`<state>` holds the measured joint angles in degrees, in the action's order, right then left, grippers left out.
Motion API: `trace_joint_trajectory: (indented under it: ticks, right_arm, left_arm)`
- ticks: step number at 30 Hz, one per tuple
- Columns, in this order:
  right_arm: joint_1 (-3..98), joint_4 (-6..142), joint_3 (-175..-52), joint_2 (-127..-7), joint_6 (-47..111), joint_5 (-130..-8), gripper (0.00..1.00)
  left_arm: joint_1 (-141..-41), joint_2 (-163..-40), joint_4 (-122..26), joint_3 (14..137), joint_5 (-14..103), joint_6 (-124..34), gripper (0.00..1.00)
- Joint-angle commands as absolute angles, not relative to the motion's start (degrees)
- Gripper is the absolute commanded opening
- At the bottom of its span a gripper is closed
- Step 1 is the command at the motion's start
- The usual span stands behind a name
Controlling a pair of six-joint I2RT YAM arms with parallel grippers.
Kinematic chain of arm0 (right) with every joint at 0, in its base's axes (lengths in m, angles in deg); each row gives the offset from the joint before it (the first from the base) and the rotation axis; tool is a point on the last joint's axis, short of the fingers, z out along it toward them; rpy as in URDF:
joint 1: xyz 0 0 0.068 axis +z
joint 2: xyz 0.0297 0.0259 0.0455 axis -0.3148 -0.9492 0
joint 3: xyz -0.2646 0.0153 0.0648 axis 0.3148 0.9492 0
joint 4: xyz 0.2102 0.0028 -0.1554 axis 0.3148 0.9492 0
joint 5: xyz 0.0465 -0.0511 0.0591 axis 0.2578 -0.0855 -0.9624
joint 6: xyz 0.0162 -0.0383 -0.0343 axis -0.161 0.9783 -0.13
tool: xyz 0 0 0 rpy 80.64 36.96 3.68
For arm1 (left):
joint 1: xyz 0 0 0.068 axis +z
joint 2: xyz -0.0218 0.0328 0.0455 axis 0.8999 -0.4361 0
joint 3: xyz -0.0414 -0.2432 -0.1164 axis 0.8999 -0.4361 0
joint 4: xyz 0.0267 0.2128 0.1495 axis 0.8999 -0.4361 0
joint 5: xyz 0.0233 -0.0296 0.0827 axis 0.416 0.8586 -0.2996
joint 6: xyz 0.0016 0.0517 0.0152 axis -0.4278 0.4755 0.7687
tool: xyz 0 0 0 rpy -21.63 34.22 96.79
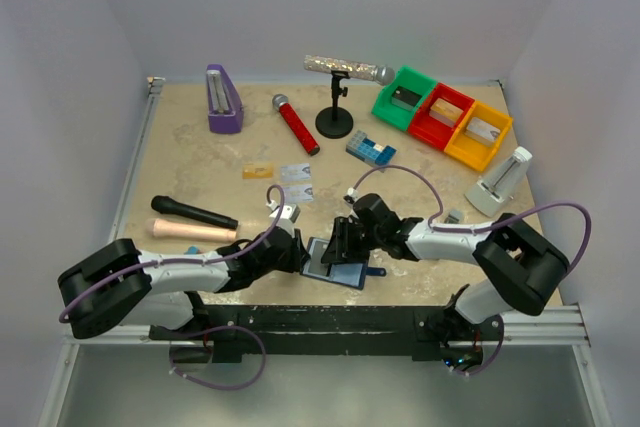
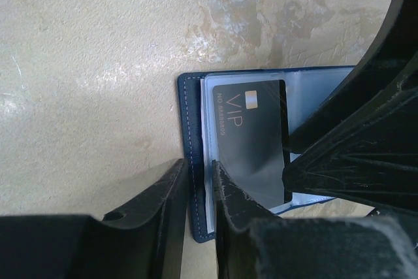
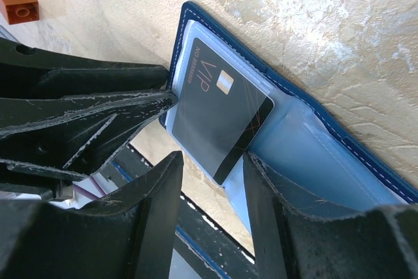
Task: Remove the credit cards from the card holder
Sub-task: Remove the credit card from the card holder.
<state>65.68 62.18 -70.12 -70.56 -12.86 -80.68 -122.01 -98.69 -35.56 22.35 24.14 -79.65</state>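
Observation:
The card holder (image 1: 340, 269) lies open near the table's front edge, dark blue outside with pale blue pockets. A dark grey card marked VIP (image 2: 251, 136) sticks partly out of a pocket. My left gripper (image 2: 200, 184) is shut on the card holder's (image 2: 191, 129) left edge, one finger on each side of it. My right gripper (image 3: 212, 161) is open, its jaws straddling the free corner of the VIP card (image 3: 219, 106) without pinching it. A gold card (image 1: 258, 171) and two silver-grey cards (image 1: 296, 179) lie loose farther back on the table.
A black microphone (image 1: 195, 213) and a tan handle (image 1: 190, 231) lie at the left. A purple wedge (image 1: 223, 99), a red microphone (image 1: 296, 124), a stand with a glitter microphone (image 1: 335, 97), a blue-and-white brick block (image 1: 370, 149) and green, red and yellow bins (image 1: 443, 115) stand at the back. An orange block (image 3: 18, 1) is nearby.

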Motion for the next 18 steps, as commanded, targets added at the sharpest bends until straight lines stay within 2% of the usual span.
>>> trace_joint_trajectory:
  ticks: [1, 18]
  right_arm:
    - [65.8, 60.7, -69.2, -71.0, -14.2, -80.5, 0.47]
    - [65.0, 49.5, -63.3, -70.0, -19.2, -80.9, 0.47]
  left_arm:
    - [-122.1, -98.3, -34.4, 20.7, 25.3, -81.0, 0.25]
    - [-123.1, -96.7, -33.1, 17.1, 25.7, -83.4, 0.17]
